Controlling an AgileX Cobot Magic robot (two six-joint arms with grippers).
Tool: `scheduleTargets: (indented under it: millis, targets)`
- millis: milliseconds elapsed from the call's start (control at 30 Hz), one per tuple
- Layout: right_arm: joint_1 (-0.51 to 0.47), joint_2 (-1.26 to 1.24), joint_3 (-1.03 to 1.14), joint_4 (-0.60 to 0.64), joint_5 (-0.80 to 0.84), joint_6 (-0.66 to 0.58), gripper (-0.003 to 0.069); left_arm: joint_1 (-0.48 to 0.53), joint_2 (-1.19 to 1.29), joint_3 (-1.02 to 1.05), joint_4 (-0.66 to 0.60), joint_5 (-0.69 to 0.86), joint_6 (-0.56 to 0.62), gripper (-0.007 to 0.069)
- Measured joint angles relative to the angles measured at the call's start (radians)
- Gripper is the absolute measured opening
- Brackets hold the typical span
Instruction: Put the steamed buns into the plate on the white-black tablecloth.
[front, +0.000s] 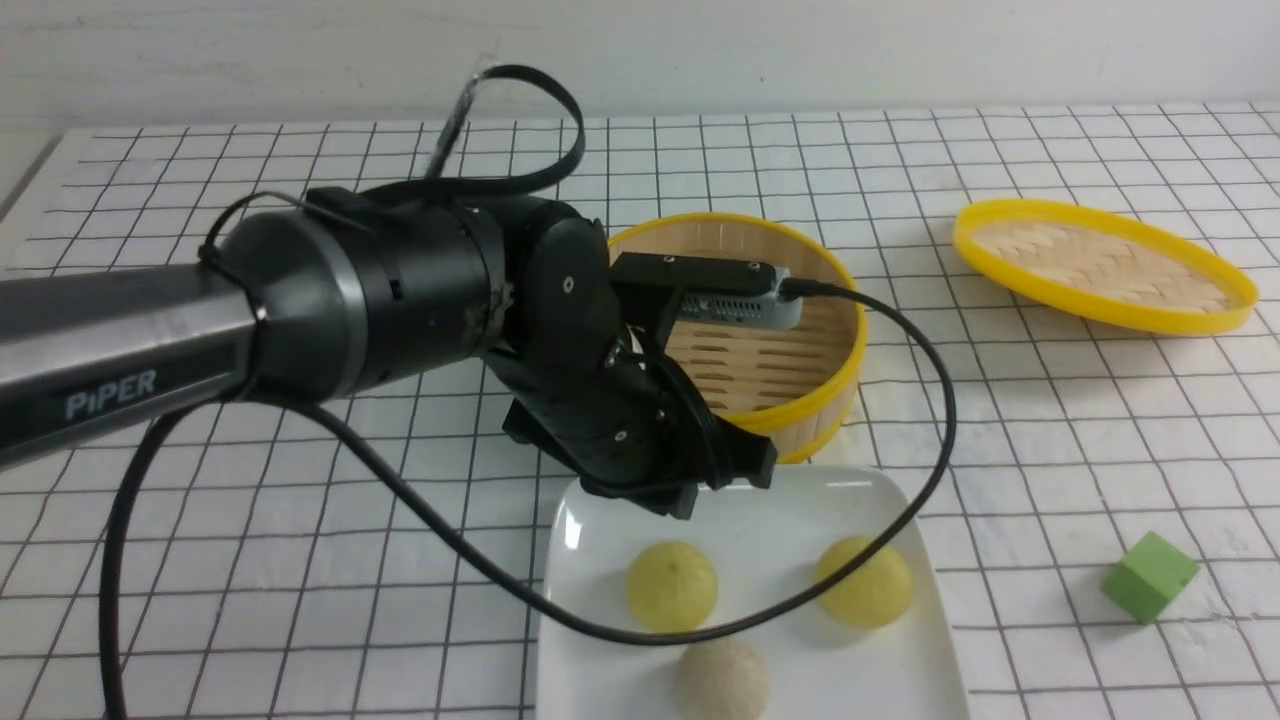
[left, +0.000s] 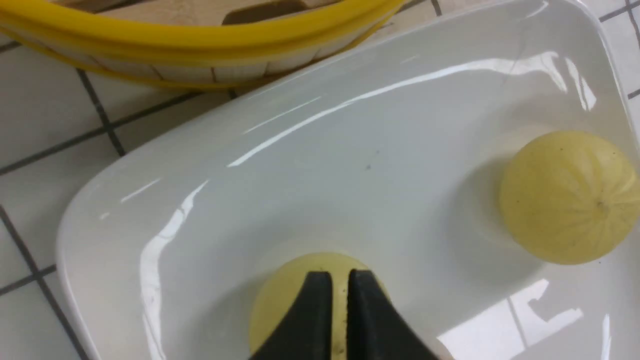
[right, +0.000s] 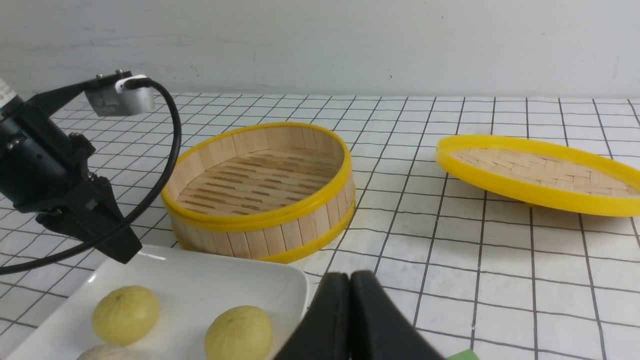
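Where the buns lie: both small round pale yellow steamed buns (front: 671, 585) (front: 864, 581) sit inside the glossy white square plate (front: 800, 500), well apart from each other; a greyish-beige round bun (front: 722, 680) sits nearest, between them.
Right claw (right: 350, 280): fingers together, nothing between them, near a corner of the plate.
Plate: rests on the white-black tablecloth (front: 250, 600) covering the worktop, just beside the basket.
Left claw (left: 339, 277): fingers drawn almost together with only a thin slit, empty; hangs above the left yellow bun, apart from it.
Step in hand (judged): placing looks done; clear the left arm off the plate.
Method: lift straight up first and swing away only once above the rim; fingers together so nothing snags.
Black cable (front: 700, 632): droops across the plate in front of the buns; contact cannot be told. Raise slowly so it drags none out.
Round yellow-rimmed bamboo basket (front: 835, 400): beyond the plate, no buns seen in it; avoid its wall on the retreat.
Flat yellow-rimmed woven lid (front: 1100, 265): far right, out of the way.
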Motion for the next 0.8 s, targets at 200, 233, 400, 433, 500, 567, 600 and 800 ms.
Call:
scheduleTargets:
  millis: [200, 233, 400, 433, 500, 567, 600, 800]
  targets:
    - [0.000, 0.001, 0.000, 0.000, 0.000, -0.002, 0.0020, 0.000, 0.000, 0.000, 0.002, -0.011, 0.000, 0.0002]
    - [0.000, 0.001, 0.000, 0.000, 0.000, -0.002, 0.0021, 0.000, 0.000, 0.000, 0.002, -0.012, 0.000, 0.0002]
    - [0.000, 0.001, 0.000, 0.000, 0.000, -0.005, 0.0028, 0.000, 0.000, 0.000, 0.002, -0.012, 0.000, 0.0002]
    - [0.000, 0.001, 0.000, 0.000, 0.000, -0.009, 0.0030, 0.000, 0.000, 0.000, 0.004, -0.013, 0.000, 0.0002]
    - [0.000, 0.001, 0.002, 0.000, -0.001, -0.010, 0.0032, 0.000, 0.000, 0.000, 0.009, -0.016, 0.000, 0.0002]
    - [-0.001, 0.001, 0.010, -0.008, -0.001, -0.011, 0.0034, 0.000, 0.000, 0.000, 0.012, -0.018, 0.000, 0.0002]
    - [-0.008, -0.005, 0.027, -0.029, -0.005, -0.012, 0.0036, 0.000, -0.001, 0.000, 0.018, -0.021, 0.000, 0.0002]
    - [-0.107, -0.063, 0.159, -0.101, -0.013, -0.013, 0.0043, 0.000, -0.052, 0.000, 0.039, -0.005, 0.000, 0.0002]
